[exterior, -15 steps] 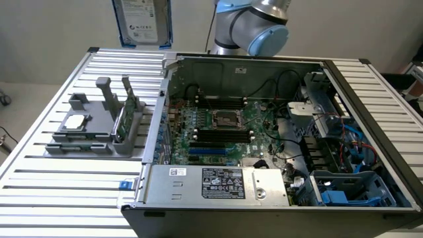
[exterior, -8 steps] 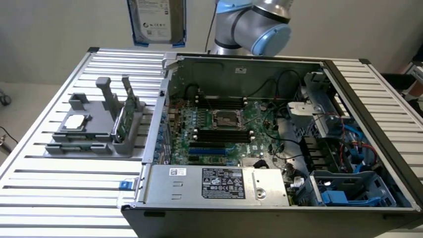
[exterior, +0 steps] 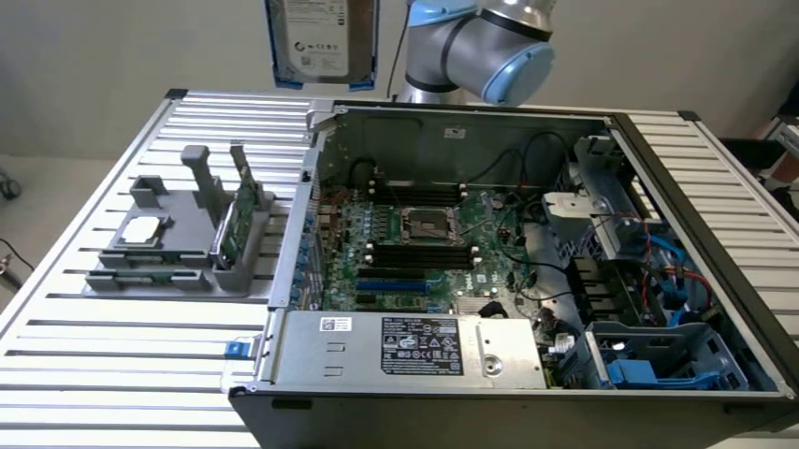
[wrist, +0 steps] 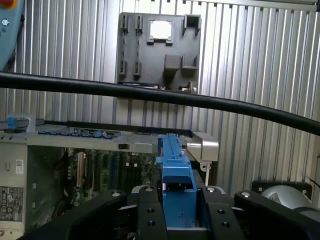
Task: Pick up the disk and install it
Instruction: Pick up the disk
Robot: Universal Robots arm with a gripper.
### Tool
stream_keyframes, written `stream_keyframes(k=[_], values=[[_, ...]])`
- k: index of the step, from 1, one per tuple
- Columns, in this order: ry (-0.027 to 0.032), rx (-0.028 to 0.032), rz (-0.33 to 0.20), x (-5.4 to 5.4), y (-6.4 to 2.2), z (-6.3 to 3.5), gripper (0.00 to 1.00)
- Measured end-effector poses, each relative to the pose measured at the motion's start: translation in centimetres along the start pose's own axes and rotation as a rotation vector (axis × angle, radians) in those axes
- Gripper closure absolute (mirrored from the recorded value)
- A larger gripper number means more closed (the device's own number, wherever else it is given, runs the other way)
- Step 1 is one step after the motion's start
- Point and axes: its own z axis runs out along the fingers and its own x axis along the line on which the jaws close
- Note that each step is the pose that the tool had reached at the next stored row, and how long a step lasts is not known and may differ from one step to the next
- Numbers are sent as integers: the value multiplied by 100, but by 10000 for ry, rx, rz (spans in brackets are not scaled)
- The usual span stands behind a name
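- The claw (wrist: 177, 202) is closed on the disk (exterior: 322, 42), its fingers (wrist: 150, 210) pressing either side of the blue carrier, which shows edge-on in the wrist view.
- In the exterior view the disk hangs upright, label facing the camera, high over the far edge of the tabletop (exterior: 100, 374), just beyond the far corner of the open computer case (exterior: 474, 126) on the exterior view's left.
- This looks like the carry stage: lifted clear, not yet seated in anything.
- The grip sits on one end of the carrier, so I would move slowly, as a quick swing could let the disk pivot between the pads.
- The black cable (wrist: 160, 95) crosses in front of the wrist camera; it should stay slack and off the case wall.
- The grey holder (exterior: 175, 234) with the chip (exterior: 144, 229) and the green card (exterior: 238, 220) stands near the tabletop's edge on the exterior view's left, well apart from the disk, so it poses little risk.
- The motherboard (exterior: 425, 243) lies exposed; height over it is worth holding.
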Motion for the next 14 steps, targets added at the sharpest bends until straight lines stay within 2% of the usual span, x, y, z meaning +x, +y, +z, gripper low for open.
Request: stream_keyframes(k=[9,14], values=[[-4,-32,0,215,-262,-60,67],[-7,-55,1,334,-440,-80,67]])
